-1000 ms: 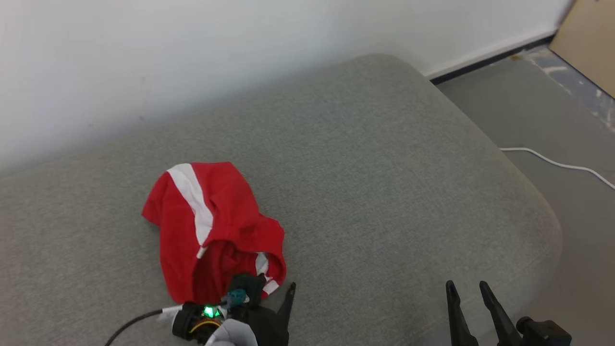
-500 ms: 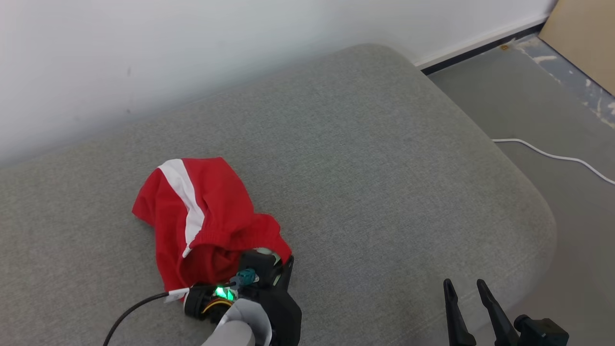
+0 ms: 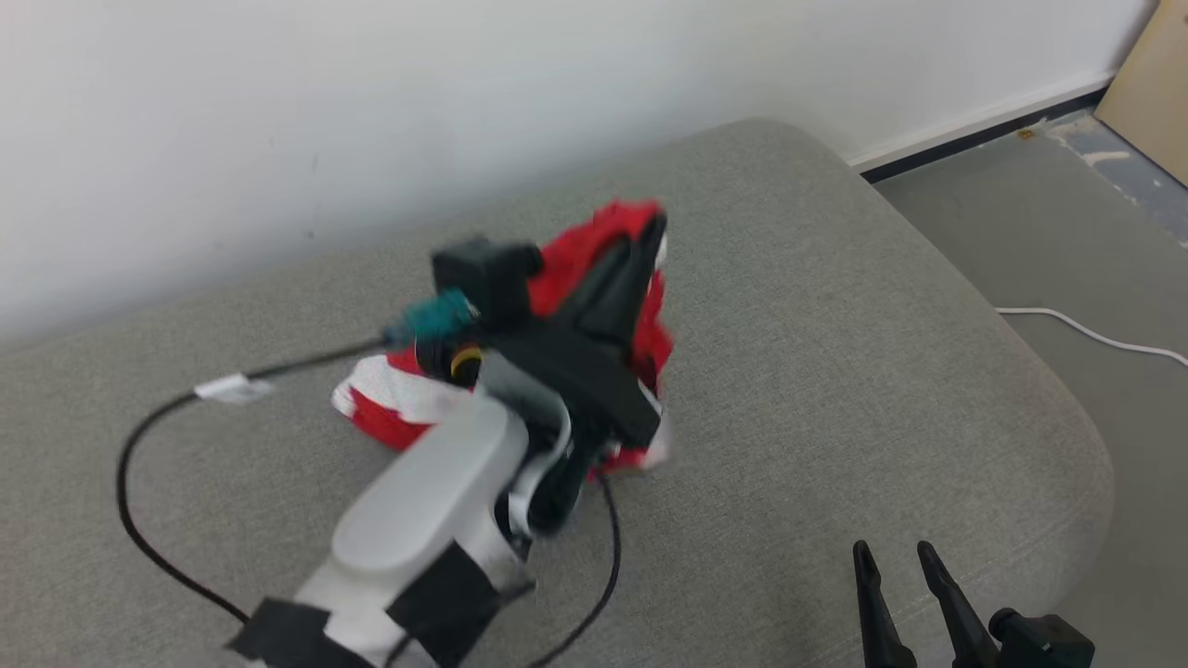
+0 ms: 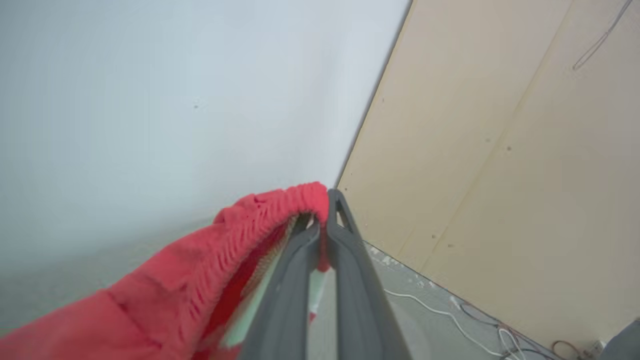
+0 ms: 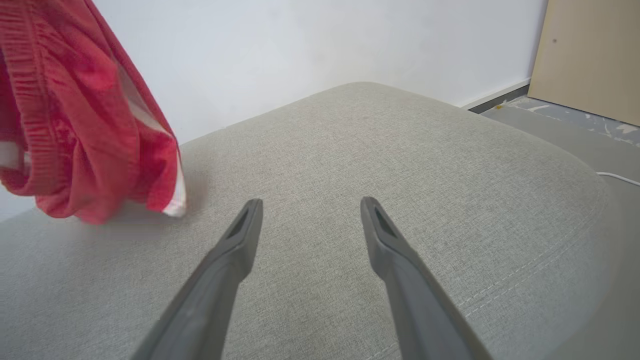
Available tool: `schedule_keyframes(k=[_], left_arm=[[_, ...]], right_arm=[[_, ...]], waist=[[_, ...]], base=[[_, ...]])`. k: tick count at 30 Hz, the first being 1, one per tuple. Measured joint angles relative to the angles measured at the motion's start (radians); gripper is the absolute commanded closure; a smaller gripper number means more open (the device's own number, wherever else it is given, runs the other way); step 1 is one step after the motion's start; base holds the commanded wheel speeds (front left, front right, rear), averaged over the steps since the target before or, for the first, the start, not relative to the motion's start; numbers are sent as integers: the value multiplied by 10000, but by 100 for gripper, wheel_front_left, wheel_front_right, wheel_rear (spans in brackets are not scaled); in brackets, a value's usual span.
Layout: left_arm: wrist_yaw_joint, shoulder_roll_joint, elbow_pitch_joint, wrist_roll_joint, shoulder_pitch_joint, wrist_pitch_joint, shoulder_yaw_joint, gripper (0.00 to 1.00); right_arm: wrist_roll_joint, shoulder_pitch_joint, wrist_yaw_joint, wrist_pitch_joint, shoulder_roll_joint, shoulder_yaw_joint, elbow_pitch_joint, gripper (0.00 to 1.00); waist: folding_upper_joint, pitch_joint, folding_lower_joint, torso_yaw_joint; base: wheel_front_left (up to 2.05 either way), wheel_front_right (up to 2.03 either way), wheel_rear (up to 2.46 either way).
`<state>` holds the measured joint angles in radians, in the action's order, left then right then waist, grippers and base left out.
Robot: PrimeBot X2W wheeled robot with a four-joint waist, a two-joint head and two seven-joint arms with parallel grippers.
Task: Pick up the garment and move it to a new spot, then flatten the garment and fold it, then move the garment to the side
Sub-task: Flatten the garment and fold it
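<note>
1. Currently my left tool (image 4: 325, 212) is pinched fully together on the ribbed waistband of the red garment (image 3: 594, 237). The garment hangs bunched below it, over the middle of the grey cushion (image 3: 835, 371).
2. My right tool (image 5: 309, 205) is spread wide with nothing in it, low over the cushion's near right part, well apart from the garment.
3. My first worry is the hold. It looks like a thin bite of waistband right at the tips, so a quick swing could let it slide out short of the new spot.
4. My second worry is the arm's black cable (image 3: 130, 482), which loops across the cushion near the bundle. Trailing cloth could catch on it or land on it.
5. The left wrist view shows the pinch sharply, where the head view is blurred.
6. The right wrist view shows the hanging hem close above the cushion with shadow beneath. In the head view the arm covers that.
7. The head view gives the overall layout.
</note>
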<state>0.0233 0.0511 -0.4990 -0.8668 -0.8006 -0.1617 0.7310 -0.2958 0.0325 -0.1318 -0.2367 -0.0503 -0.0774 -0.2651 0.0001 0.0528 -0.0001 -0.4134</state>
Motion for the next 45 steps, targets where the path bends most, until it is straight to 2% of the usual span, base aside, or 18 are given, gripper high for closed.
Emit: schedule_keyframes(k=[2, 6, 10, 14, 17, 20, 24, 31, 35, 36, 37, 45], left_arm=[[-33, 4, 456, -828, -421, -105, -242, 100], [-190, -10, 972, -1601, -1187, -437, -621, 100], [-132, 0, 1578, -2894, -1237, -706, -1007, 100], [-293, 73, 1546, -3781, -108, -174, -876, 100], [-560, 665, 1162, -4322, 1398, 368, -775, 100], [-717, 1227, 886, -4698, 2647, 865, -704, 100], [-757, 1586, 966, -5264, 3675, 1197, -821, 100], [-940, 2004, 1133, -5590, 4167, 1348, -1093, 100], [-1108, 2096, 564, -5127, 3940, 621, -1212, 100], [-1101, 2090, 433, -4987, 3847, 435, -1235, 42], [-1062, 2084, 316, -4838, 3774, 265, -1200, 0], [-1028, 2203, -328, -3684, 3782, -773, -1041, 0]], right_arm=[[-2, 13, 0, 4, 0, -31, 0, 0], [-4, 121, 0, 4, 0, -6, 13, 0], [-29, 183, 0, 2, -2, 104, 81, 0], [-111, 185, 0, -6, -4, 146, 146, 0], [-121, 177, 0, -13, -2, 192, 173, 0], [-117, 140, 0, -15, 2, 215, 207, 0], [-98, 51, 0, -12, -2, 221, 265, 0], [-94, -22, 0, 2, 2, 113, 259, 0], [-107, -93, 0, 54, 0, 4, 196, 0], [-107, -107, 0, 77, 4, -36, 182, 0], [-107, -112, 0, 77, 6, -46, 180, 0], [-31, 35, 0, 100, 2, 109, 184, 0]], waist=[[0, -74, 0, -12], [0, -131, 0, -55], [-1, -96, 0, 52], [0, 8, 0, 343], [0, 90, 1, 667], [0, 168, 0, 1045], [0, 254, 0, 1598], [0, 335, 0, 2490], [0, 314, 1, 2800], [0, 293, 1, 2797], [-1, 272, 0, 2775], [0, -65, 0, 2492]], base=[[0, 0, 0], [0, 0, 0], [0, 0, 0], [0, 0, 0], [0, 0, 0], [0, 0, 0], [0, 0, 0], [0, 0, 0], [0, 0, 0], [0, 0, 0], [0, 0, 0], [0, 0, 0]])
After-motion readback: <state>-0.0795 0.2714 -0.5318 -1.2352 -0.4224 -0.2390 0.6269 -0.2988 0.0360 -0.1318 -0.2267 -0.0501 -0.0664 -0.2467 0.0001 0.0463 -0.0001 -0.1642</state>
